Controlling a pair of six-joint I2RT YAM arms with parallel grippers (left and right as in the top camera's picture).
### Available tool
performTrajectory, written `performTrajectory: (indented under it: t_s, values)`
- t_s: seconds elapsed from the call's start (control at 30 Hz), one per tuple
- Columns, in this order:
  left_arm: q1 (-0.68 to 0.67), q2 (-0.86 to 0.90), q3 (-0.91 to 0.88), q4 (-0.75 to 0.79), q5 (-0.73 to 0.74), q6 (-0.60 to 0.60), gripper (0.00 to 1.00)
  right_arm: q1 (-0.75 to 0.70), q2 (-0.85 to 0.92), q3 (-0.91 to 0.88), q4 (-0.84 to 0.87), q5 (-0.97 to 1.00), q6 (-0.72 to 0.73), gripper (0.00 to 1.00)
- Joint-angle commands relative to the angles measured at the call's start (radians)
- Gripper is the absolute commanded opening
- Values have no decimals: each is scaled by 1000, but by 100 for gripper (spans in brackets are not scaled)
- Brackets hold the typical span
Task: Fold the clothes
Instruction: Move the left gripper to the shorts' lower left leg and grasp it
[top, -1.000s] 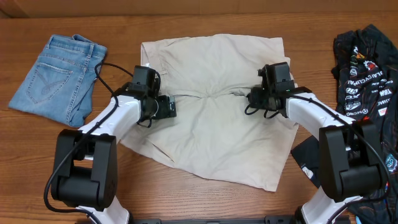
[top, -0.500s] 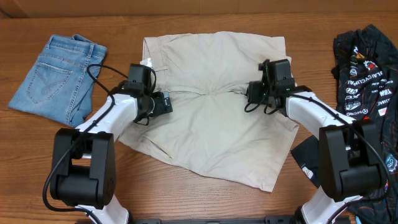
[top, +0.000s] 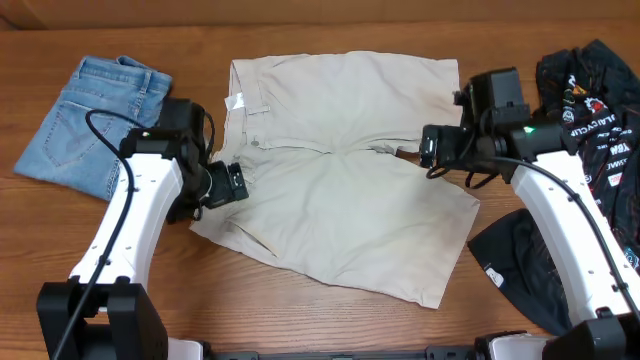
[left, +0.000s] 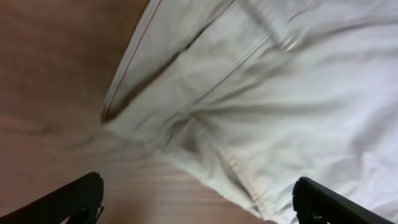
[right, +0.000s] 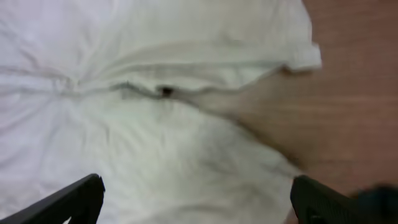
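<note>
Surface: a brown wooden counter, grain running side to side, seen from overhead.

Nearest the arm bases: the lower hem of the beige shorts lies flat on the counter, running at a slant towards the near right. The garment occupies the centre of the counter, spread out, with a crease line across its middle.

Mid-field, left: the left claw sits at the left edge of the beige shorts. Its wrist view shows both fingers set wide apart with nothing between them; below lie a seamed edge of the cloth and bare wood.

Mid-field, right: the right claw sits at the right edge of the same garment, level with the crease. Its fingers are likewise spread wide and grip nothing; cloth and a strip of wood lie beneath.

Far side: the waistband end of the beige shorts lies towards the far left of the garment, a small white label showing there.

Far left: the denim shorts, light blue, folded, back pocket up, apart from the beige pair.

Right edge: the black jersey, logo-printed and crumpled, trailing towards the near right.
</note>
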Motion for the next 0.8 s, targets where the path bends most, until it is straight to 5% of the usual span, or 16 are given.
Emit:
performTrajectory:
  t_s: [0.0, 0.3, 0.77]
  values:
    - [2, 9, -85, -14, -13, -278, 100, 0, 10, 6, -43, -8, 41, 100]
    - [1, 9, -286, 158, 79, -507, 96, 0, 10, 6, -83, -9, 45, 100]
    - [2, 4, -401, 360, -60, -560, 93, 0, 10, 6, -103, -9, 53, 100]
